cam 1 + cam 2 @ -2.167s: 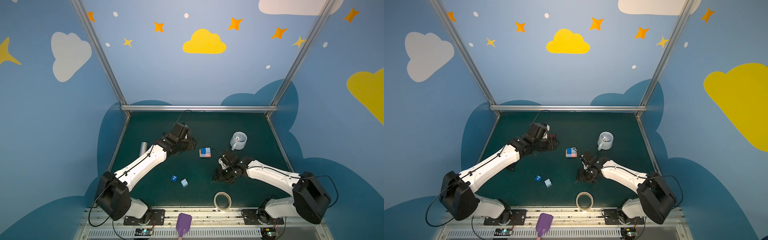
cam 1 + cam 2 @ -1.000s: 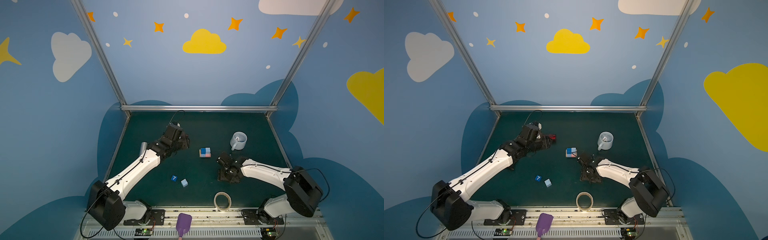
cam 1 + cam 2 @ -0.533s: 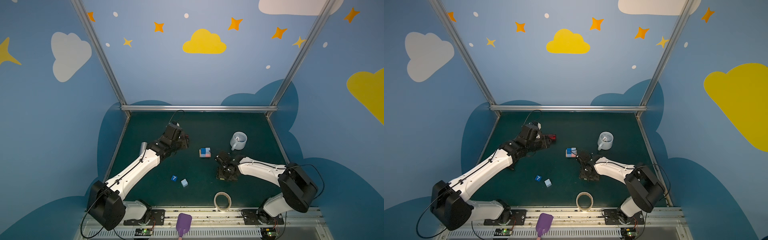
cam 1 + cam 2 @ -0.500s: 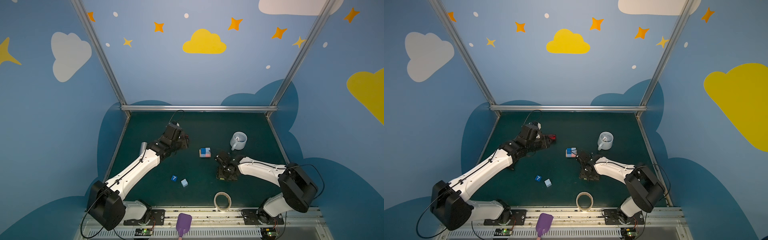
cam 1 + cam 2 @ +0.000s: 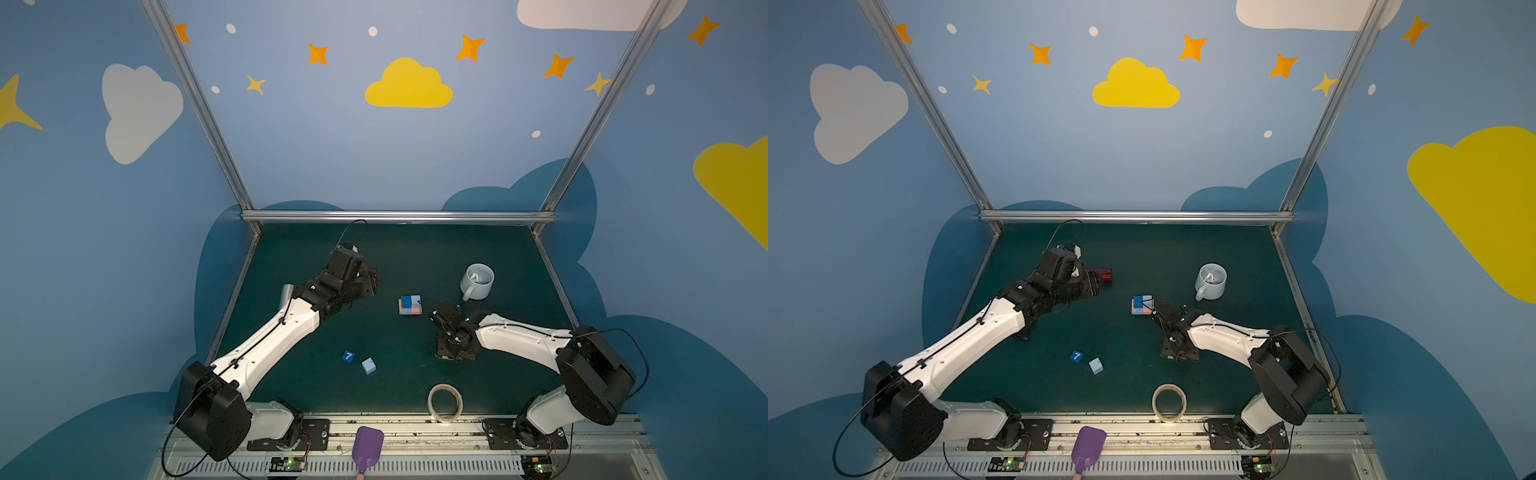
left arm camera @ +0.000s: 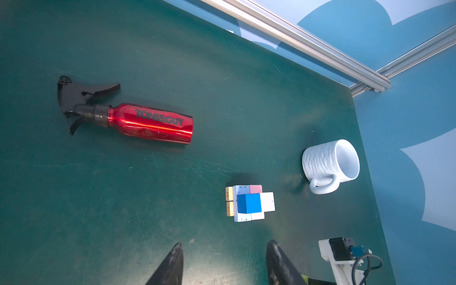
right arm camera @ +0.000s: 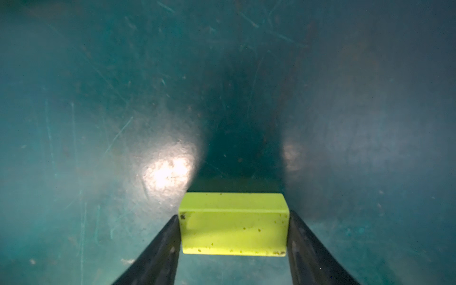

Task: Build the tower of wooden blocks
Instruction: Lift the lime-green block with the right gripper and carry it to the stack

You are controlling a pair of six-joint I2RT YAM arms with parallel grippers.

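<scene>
One scuffed dark-green desk point(image 5: 395, 257) carries everything. One glossy red spray bottle point(image 6: 150, 123) with a black trigger lies far-left. The left gripper point(image 6: 223, 246) near it is spread and empty. One ribbed white mug point(image 6: 328, 165) stands far-right. One tape roll point(image 5: 445, 402), a flat ring, lies by the near edge. The wood block tower point(image 6: 249, 203), pastel slabs under two cubes, sits mid-desk. The right gripper point(image 7: 233, 214) clamps one matte yellow-green block point(image 7: 233, 227) by its ends. Two loose cubes lie near-left: a dark-blue cube point(image 5: 348, 356) marked "7" and a light-blue cube point(image 5: 368, 365).

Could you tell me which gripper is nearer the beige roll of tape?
Right. The right gripper is just behind the beige tape roll; the left gripper hovers far back-left, by the red spray bottle.
</scene>
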